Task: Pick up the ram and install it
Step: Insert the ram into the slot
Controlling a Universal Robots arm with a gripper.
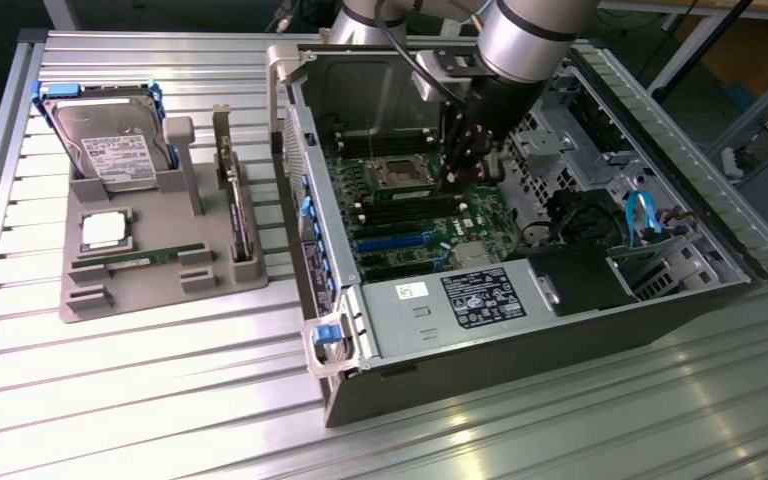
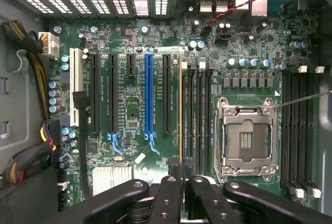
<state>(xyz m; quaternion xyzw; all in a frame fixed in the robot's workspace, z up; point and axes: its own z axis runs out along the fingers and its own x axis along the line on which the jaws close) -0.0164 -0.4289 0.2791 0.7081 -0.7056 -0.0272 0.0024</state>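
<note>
- One ram [image 2: 180,110] sits in your gripper [image 2: 182,166]: fingers [image 2: 168,198] pinched shut on it, stick seen edge-on.
- Ram is lined up w/ the mobo mem slots just beside the CPU socket [image 2: 246,138], on the side toward the blue slot [image 2: 149,94].
- Pick-up looks done, imo.
- Install left: can't tell if the stick is in its slot yet, or latched.

The exterior view looks down from high and well back on the case [image 1: 531,335] around the gripper [image 1: 471,172]. The wrist view, just behind the gripper [image 2: 181,175], faces the motherboard [image 2: 129,105] closely. Both views share the CPU socket [image 1: 398,172] [image 2: 246,136] beside the gripper.
</note>
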